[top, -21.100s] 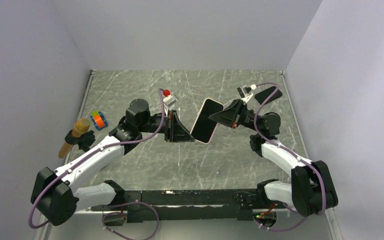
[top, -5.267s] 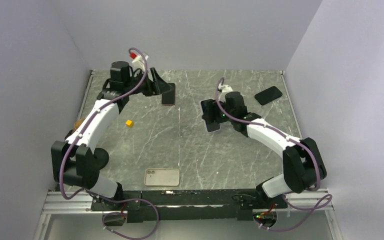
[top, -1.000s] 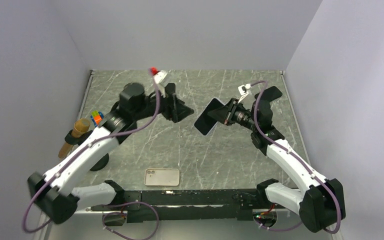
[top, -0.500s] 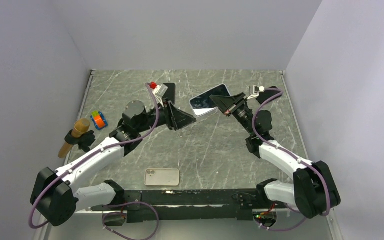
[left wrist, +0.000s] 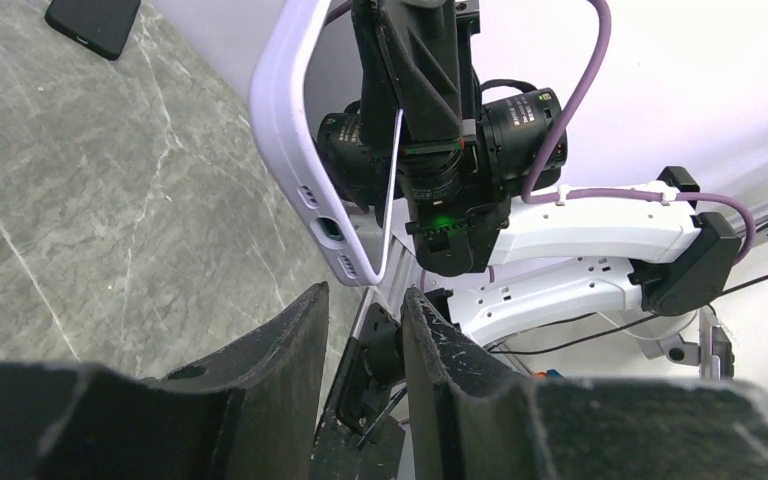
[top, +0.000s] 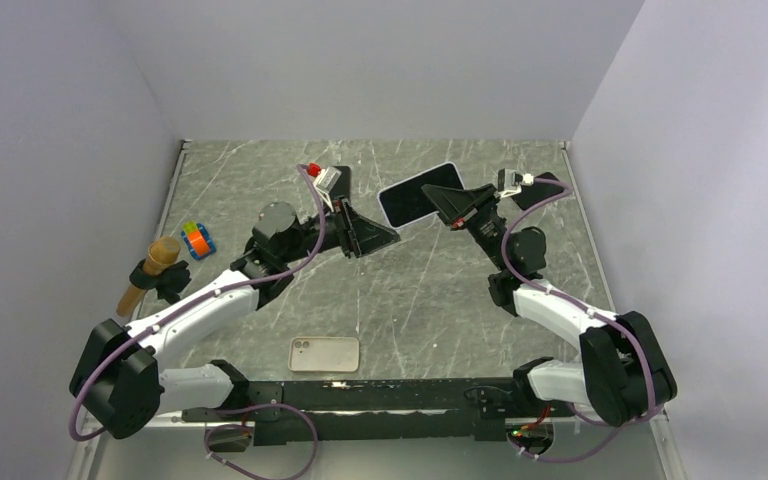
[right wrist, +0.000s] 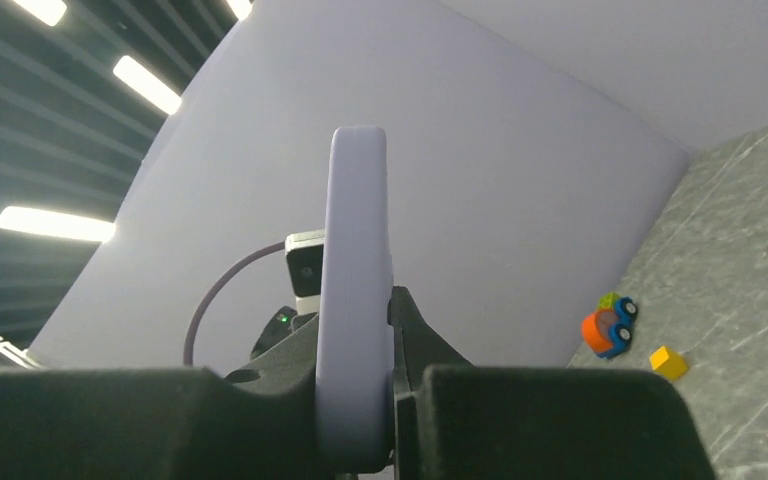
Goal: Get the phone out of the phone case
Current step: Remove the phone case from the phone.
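Above tabletop, my right pincer has swung the clamped cased phone up; left pincer, part-open, empty, awaits peeling

My top camera looks down from behind the near edge over the whole bench, my left wrist camera faces the right edge, my right wrist camera faces the left edge, and both wrist views sit close on the phone case that all three share.
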{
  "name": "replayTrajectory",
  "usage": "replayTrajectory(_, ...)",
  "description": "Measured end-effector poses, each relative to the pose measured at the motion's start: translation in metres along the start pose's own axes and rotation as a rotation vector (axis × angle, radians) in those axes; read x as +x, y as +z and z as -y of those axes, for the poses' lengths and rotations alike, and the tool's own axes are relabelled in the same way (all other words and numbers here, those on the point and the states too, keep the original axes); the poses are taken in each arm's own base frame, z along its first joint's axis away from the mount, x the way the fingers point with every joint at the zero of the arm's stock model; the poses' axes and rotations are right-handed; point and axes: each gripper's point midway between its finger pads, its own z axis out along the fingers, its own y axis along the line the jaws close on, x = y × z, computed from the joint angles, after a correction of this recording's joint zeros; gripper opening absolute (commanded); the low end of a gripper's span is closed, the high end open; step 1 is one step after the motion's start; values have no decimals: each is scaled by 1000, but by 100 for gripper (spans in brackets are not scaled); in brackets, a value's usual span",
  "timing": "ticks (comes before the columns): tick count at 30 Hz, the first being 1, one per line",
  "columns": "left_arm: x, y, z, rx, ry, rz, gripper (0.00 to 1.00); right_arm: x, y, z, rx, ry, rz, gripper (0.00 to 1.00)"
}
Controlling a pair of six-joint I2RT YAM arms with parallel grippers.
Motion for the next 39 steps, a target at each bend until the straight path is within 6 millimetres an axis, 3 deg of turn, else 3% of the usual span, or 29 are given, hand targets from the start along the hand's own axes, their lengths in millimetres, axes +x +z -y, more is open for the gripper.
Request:
replayTrajectory(11,-3,1,1,7,-6,15,36,3,-1,0,-16,34,-9,0)
replayTrajectory(13,-3,2,1,6,-7,15,26,4,-1,0,-15,37,-10,0)
replayTrajectory(15,-3,3,-1,4,-9,14,8,6,-1,0,-17,41,-15,0)
replayTrajectory(17,-2,3,-1,7,-10,11,0,6,-1,0,-15,43,-14,0)
replayTrajectory(24,-2,3,4,58,98,8,0,6,1,-2,11,100,-24,0)
replayTrajectory(33,-6,-14,17,85,394,3,0,27,15,-14,-7,396,-209,0)
replayTrajectory(35,-5,-14,11,60,392,-4,0,28,14,-15,1,448,-221,0)
replayTrajectory(39,-10,-8,-34,-94,299,-20,0,42,6,-44,-80,504,-321,0)
